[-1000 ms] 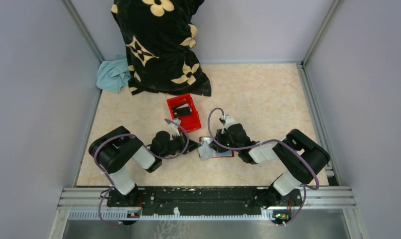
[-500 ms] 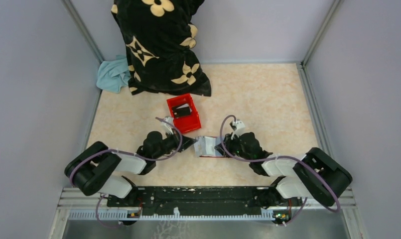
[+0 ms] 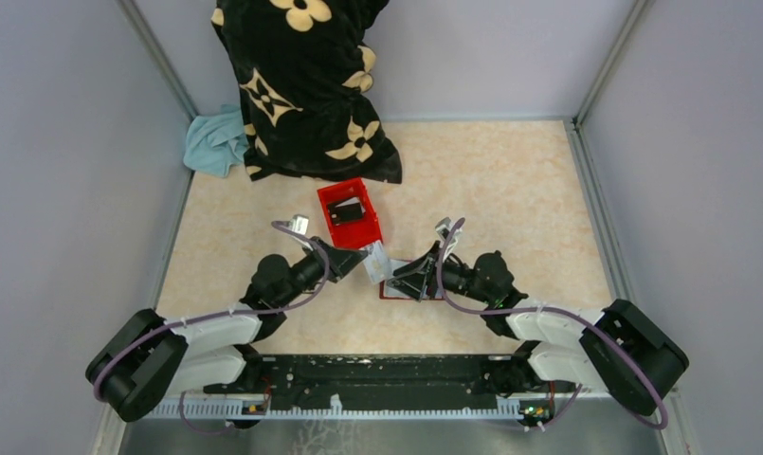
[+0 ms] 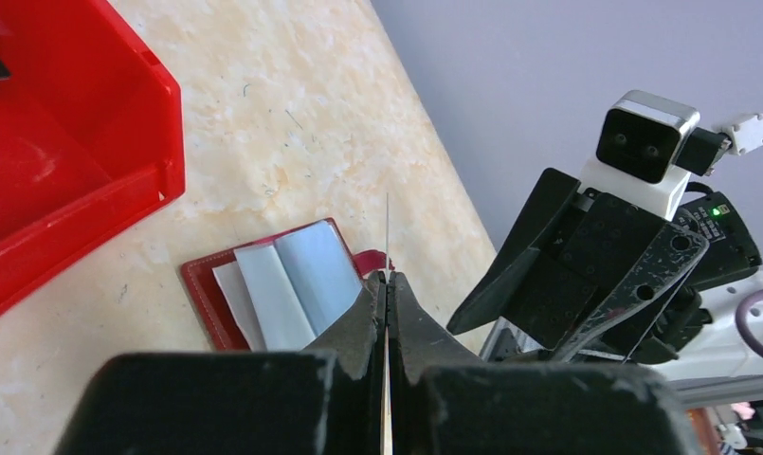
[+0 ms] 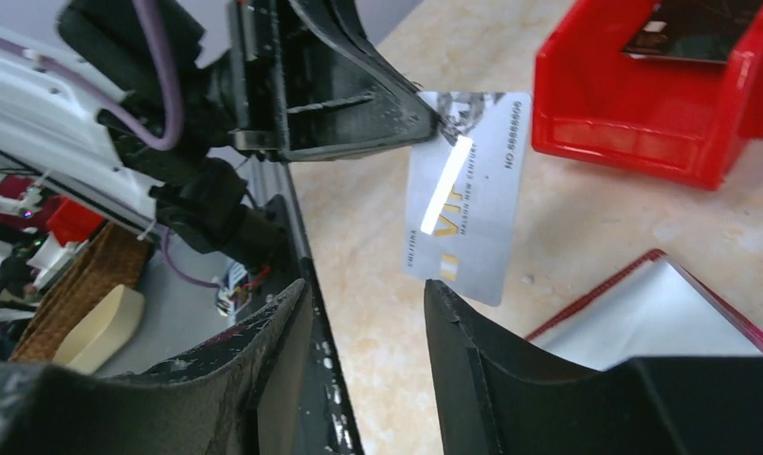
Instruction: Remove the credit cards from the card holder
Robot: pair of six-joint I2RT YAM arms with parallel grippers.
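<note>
- The left gripper (image 3: 365, 258), left of centre, is pinched shut on one silvery credit card (image 5: 467, 194), just near the red plastic box (image 3: 349, 213).
- The card looks thin, stiff, light and slick, so it is best gripped at an edge. It reads "VIP" and "MAISON NEW CENTURY".
- The card holder (image 4: 205, 284) lies open at centre, with the remaining cards (image 4: 306, 275) inside.
- The right gripper (image 3: 417, 273) hangs above it, jaws apart and empty.

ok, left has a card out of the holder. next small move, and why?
Probably bring the two grippers together, so the right closes on the card before the left lets go. The left is shut on a silver card, apart from the open card holder. The right gripper is open, holding nothing.
</note>
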